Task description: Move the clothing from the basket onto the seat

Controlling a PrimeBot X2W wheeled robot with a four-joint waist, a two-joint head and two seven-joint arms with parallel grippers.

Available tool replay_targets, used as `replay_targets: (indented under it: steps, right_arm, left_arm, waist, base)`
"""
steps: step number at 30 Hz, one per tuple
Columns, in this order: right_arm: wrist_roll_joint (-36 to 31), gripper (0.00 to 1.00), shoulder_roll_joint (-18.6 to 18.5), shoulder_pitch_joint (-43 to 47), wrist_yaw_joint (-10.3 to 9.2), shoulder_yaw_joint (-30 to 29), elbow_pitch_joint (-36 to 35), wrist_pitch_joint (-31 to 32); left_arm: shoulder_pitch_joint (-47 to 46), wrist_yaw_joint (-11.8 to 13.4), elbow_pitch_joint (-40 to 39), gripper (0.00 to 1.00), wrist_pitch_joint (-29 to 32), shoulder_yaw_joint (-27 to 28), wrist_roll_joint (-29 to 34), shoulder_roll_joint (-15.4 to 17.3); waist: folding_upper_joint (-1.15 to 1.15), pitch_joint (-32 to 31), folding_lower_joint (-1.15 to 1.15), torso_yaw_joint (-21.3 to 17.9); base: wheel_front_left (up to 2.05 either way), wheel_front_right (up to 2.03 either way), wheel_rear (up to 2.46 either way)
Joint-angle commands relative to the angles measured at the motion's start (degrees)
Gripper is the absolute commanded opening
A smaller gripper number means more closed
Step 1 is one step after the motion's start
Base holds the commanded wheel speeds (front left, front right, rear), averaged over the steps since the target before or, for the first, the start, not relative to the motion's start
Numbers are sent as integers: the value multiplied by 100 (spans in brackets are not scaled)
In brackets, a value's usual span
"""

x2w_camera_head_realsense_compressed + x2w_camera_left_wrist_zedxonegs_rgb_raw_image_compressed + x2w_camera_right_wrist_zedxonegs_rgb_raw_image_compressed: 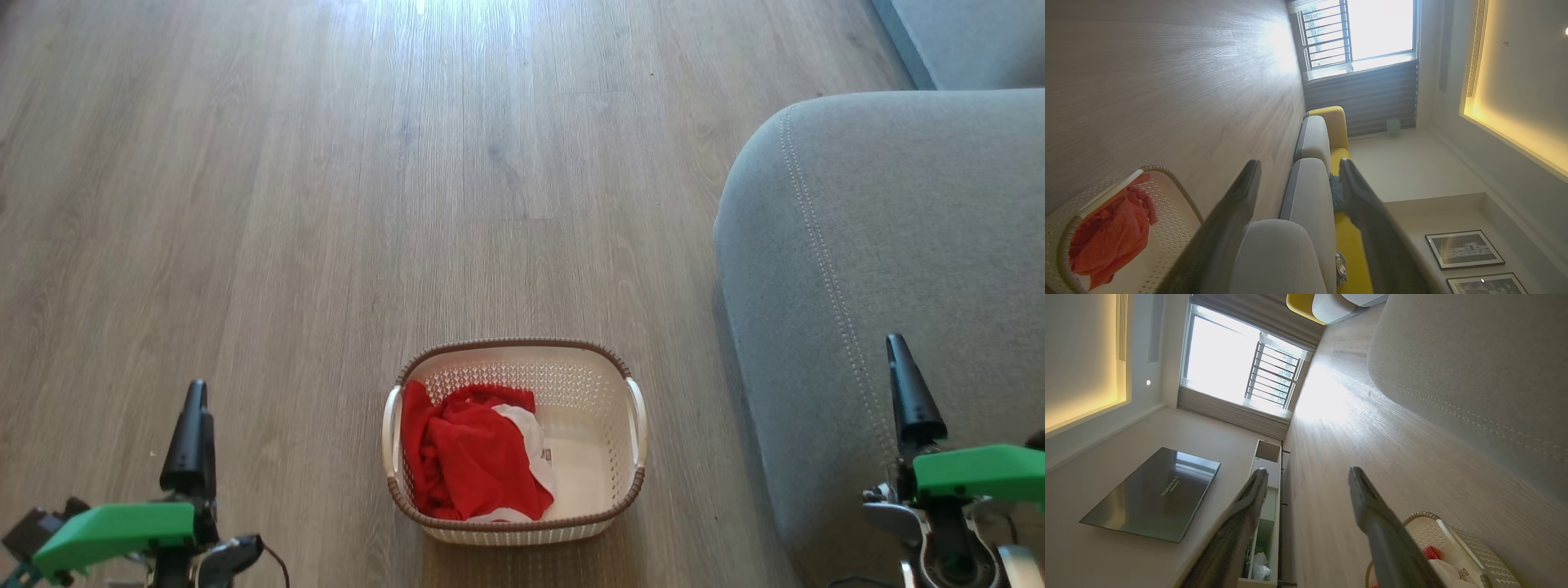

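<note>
One basket [571,380] stands on the wood-look floor [326,204], low and central in the head view. It is near the rounded corner of the seat [898,269], with a strip of floor between the two.

Contents of the basket:
- The clothing [469,457] lies heaped in the left half, against the left wall and the near wall. It is red fabric with a white band showing along its right edge. The number of garments in the heap cannot be told.
- A paper label [547,455] lies on the bare cream bottom of the right half, just beside the white band.

The seat is grey upholstery with a line of pale stitching following its edge.

The left jaws are open. In the left wrist view their two fingers [1237,212] stand spread with nothing between them, and the basket [1167,212] with the clothing [1110,237] lies at the lower left. In the head view these jaws sit at the lower left over the floor, well apart from the basket.

The right jaws are open and likewise grip nothing. Their fingers [1372,522] are spread, and a corner of the basket [1474,547] shows at the lower right. In the head view they sit at the lower right, over the seat.
</note>
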Motion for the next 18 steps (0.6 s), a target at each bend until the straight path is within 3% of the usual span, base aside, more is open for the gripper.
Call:
replay_targets:
  steps: [1,12,18]
  right_arm:
    - [-275,100,-44,-332,15,77,-326,-79]
    - [-1543,100,-47,-423,19,416,-820,-248]
    - [-2175,100,-49,-487,22,638,-1066,-350]
  left_arm:
    - [-323,-18,-289,100,-60,104,162,46]
    - [-420,65,-761,100,-227,245,923,53]
    - [-444,357,-1184,100,-328,157,1500,57]
  waist:
    - [0,-1,0,4]
    - [0,-14,0,26]
    - [0,-12,0,28]
  base:
    - [0,0,0]
    - [0,0,0]
    - [0,0,0]
